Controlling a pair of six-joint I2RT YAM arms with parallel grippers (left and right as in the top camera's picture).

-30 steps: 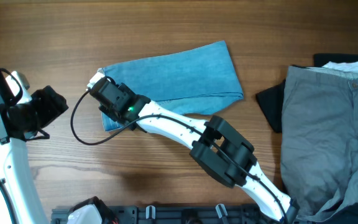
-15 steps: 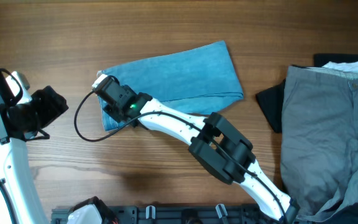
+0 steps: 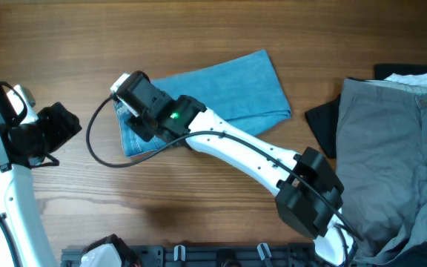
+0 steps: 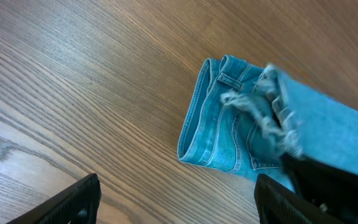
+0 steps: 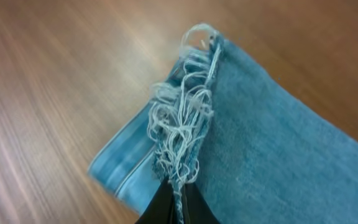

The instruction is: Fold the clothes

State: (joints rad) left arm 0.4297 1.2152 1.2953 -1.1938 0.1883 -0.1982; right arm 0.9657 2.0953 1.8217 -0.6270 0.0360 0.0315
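**Overhead.** A folded pair of light blue denim jeans (image 3: 221,89) lies on the brown wooden tabletop (image 3: 213,30). The white right arm (image 3: 236,144) reaches across the jeans' near edge, and its black wrist covers their far-left end. The right jaws are at that end, where a scrap of frayed white hem (image 3: 117,83) shows beside them; from this view I cannot tell how the jaws stand. A thin black cable (image 3: 98,152) loops over the wood just left of the wrist. Well away to the right of the right jaws, past the arm's elbow, lie grey trousers (image 3: 391,148) with a black garment (image 3: 321,126) against their edge. The left arm (image 3: 21,141) sits apart from the jeans, with bare wood in between.

**Left wrist.** The left jaws are spread wide, their two dark fingers (image 4: 73,202) at the lower corners with only bare tabletop between them. Ahead of the jaws, towards the right finger, lies the jeans' folded end with its stitched waistband and a belt loop. The frayed hem stands up above it, blurred.

**Right wrist.** The right jaws are pressed together on the hem's loose white threads, pinching them right at the tips. Directly ahead of the jaws the hem's tangle rises. To their right the denim leg stretches away, and to their left a lower folded layer rests on the wood.
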